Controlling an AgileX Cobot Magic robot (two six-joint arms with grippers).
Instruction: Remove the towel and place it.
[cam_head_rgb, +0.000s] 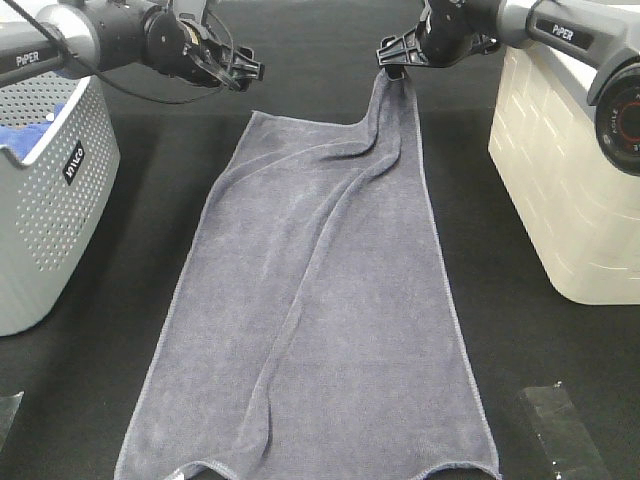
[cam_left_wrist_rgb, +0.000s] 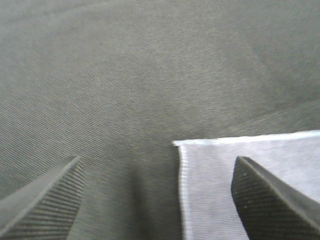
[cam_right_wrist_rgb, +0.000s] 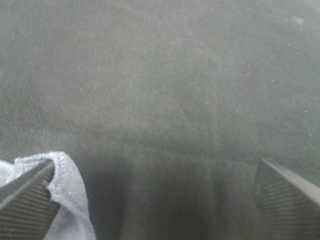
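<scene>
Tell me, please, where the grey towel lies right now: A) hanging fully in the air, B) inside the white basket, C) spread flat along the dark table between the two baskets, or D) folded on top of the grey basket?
C: the towel lies stretched out on the dark table between the grey basket and the white basket.

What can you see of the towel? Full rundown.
The towel is long, slate grey-blue terry cloth with stitched hems, spread lengthwise on the dark tabletop, creased down its length. Its far right corner is bunched and lifted at the right gripper, draped over one finger; the jaws stand open. Its far left corner lies flat.
</scene>
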